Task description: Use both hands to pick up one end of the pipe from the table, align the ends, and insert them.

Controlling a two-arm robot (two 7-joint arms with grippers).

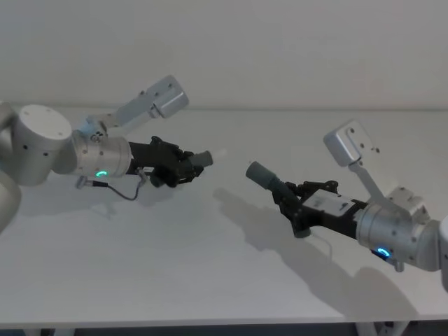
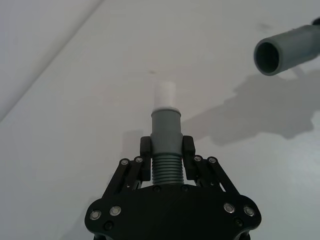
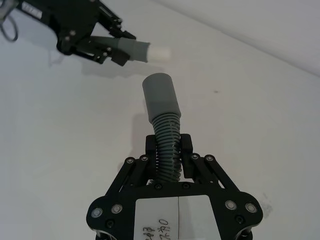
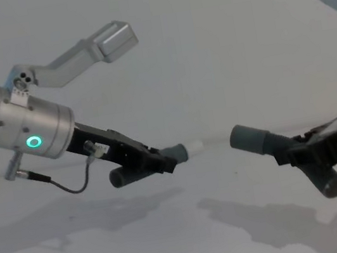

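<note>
Both pipe pieces hang above the white table [image 1: 210, 273], each held in one hand. My left gripper [image 1: 183, 168] [image 2: 166, 150] [image 4: 160, 161] is shut on the ribbed middle of one dark grey piece [image 2: 166, 125], whose narrow whitish tip [image 2: 164, 94] [image 1: 218, 152] [image 4: 195, 146] points toward the right arm. My right gripper [image 1: 292, 201] [image 3: 170, 150] [image 4: 293, 153] is shut on the ribbed part of the other piece [image 3: 165, 135]. Its wide grey cuff [image 1: 262, 173] [image 3: 160, 99] [image 4: 250, 137] faces the tip. A short gap separates the two ends. The cuff's round opening [image 2: 270, 56] shows in the left wrist view.
A pale grey wall [image 1: 280, 49] rises behind the table's far edge. Shadows of both arms fall on the bare surface below them. A thin black cable [image 1: 122, 192] loops under the left wrist.
</note>
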